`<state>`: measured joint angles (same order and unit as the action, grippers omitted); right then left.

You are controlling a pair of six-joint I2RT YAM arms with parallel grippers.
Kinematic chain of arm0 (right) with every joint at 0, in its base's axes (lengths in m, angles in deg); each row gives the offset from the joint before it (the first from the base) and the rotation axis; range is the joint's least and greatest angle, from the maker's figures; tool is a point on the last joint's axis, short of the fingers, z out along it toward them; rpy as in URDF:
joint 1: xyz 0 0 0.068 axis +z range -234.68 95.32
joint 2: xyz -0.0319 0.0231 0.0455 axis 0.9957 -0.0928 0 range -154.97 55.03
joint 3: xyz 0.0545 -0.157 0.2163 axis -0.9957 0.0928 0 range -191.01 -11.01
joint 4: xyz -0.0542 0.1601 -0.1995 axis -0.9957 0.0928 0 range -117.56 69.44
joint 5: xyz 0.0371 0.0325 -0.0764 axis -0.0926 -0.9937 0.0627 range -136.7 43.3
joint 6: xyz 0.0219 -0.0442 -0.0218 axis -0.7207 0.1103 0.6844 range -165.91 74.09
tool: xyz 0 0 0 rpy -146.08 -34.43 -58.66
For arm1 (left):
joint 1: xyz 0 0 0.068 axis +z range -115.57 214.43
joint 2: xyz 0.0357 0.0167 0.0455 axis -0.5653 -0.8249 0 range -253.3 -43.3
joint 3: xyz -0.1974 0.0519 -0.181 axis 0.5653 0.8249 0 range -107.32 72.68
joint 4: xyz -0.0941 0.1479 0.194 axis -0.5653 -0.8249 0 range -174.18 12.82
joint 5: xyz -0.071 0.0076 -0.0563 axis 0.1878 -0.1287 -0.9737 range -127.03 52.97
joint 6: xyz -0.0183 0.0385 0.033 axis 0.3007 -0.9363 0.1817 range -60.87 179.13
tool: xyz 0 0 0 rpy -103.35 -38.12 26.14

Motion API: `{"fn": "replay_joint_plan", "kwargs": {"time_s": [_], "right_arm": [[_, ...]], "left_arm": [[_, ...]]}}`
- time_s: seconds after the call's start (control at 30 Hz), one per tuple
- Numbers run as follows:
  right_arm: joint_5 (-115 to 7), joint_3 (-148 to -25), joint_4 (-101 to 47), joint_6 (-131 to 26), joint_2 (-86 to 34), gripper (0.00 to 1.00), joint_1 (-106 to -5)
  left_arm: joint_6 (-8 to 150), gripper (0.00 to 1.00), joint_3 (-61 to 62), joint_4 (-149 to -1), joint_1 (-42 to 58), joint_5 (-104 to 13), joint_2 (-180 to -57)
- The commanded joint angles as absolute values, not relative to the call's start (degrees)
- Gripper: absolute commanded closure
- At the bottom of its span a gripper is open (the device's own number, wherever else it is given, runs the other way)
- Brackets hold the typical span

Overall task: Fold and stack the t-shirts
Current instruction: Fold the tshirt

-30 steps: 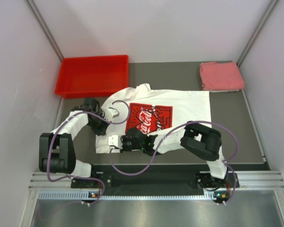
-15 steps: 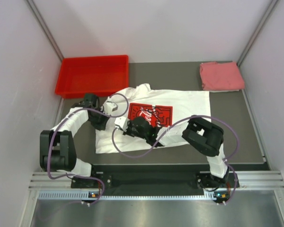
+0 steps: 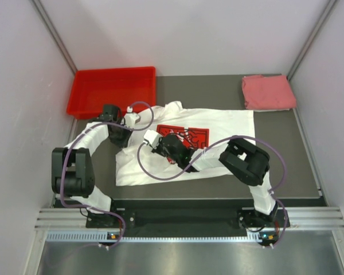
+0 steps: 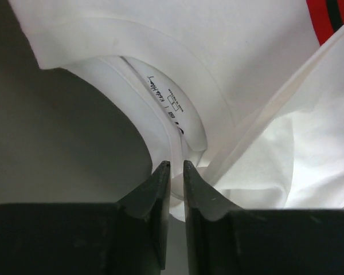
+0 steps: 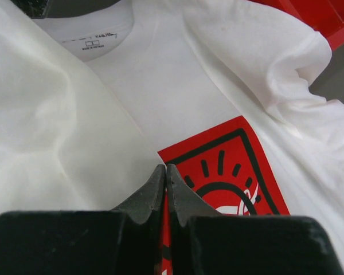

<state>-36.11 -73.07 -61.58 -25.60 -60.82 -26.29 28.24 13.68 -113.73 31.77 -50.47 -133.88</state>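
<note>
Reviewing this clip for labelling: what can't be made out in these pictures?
- Top view: both grippers' fingertips, hidden by their own wrists over the white t-shirt.
- Left wrist view: whether the left gripper still pinches the collar; fingers slightly apart.
- Right wrist view: cloth between the shut right gripper fingers, unclear.
- Collar label: print too small.

One high overhead view faces down; both wrist views (very close) share the white t-shirt (image 3: 218, 126).

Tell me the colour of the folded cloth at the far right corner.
Pink folded cloth square, clearest in the top external view.
</note>
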Motion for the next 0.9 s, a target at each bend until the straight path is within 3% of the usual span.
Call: {"fn": "replay_joint_plan", "kwargs": {"time_s": [0.0,0.03,0.13,0.3,0.87], "right_arm": [[-33.26,-74.64,-63.07,-26.49,-61.34,1.00,-27.02],[-33.17,-74.20,-63.50,-26.49,-61.17,1.00,-27.02],[-32.82,-73.14,-64.30,-27.19,-61.34,1.00,-27.11],[-31.59,-74.46,-63.42,-30.61,-62.22,1.00,-28.33],[-31.06,-76.66,-63.16,-35.19,-63.71,1.00,-29.57]], "left_arm": [[29.95,0.78,11.25,-114.17,31.97,-52.05,-132.16],[29.17,0.68,11.86,-114.44,31.97,-54.41,-131.28],[28.02,0.60,15.20,-112.52,31.88,-53.84,-129.52],[33.19,0.53,14.94,-107.25,31.97,-47.59,-130.05],[31.97,0.53,13.44,-107.06,31.53,-57.25,-134.35]]}}
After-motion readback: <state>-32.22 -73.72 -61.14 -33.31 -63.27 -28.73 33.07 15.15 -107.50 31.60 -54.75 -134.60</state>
